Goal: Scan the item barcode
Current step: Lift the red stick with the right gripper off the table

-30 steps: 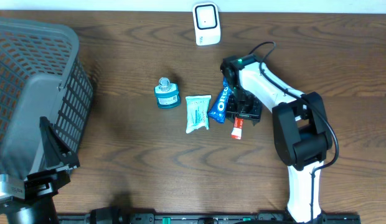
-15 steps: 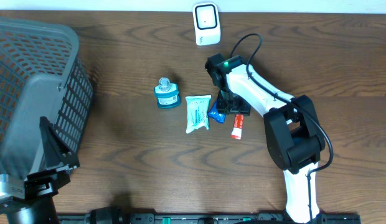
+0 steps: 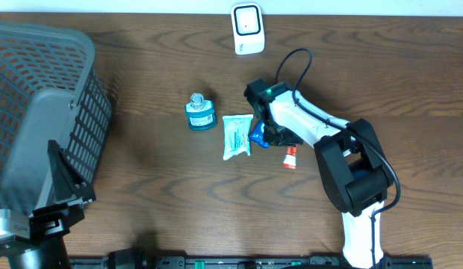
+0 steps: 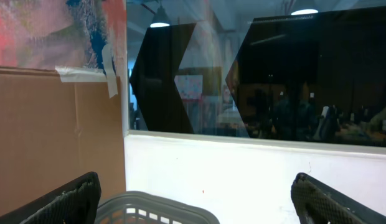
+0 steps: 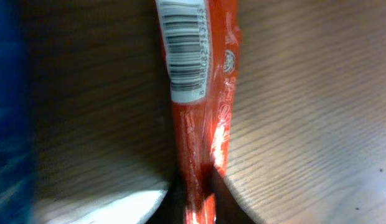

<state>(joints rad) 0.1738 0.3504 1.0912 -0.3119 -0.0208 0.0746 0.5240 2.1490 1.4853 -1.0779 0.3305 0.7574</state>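
Overhead: one tube [image 3: 290, 156], three other items [image 3: 237, 136], one scanner [image 3: 247, 28].

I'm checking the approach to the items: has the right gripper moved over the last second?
Yes. The right gripper has moved only slightly, near the white wipes pack, which stayed put; it is now at the red tube.

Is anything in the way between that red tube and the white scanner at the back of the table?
Yes, the right gripper and arm. Between the red tube and the white scanner the table shows bare wood, crossed only by the right arm above. The blue pack lies beside the tube, off that path.
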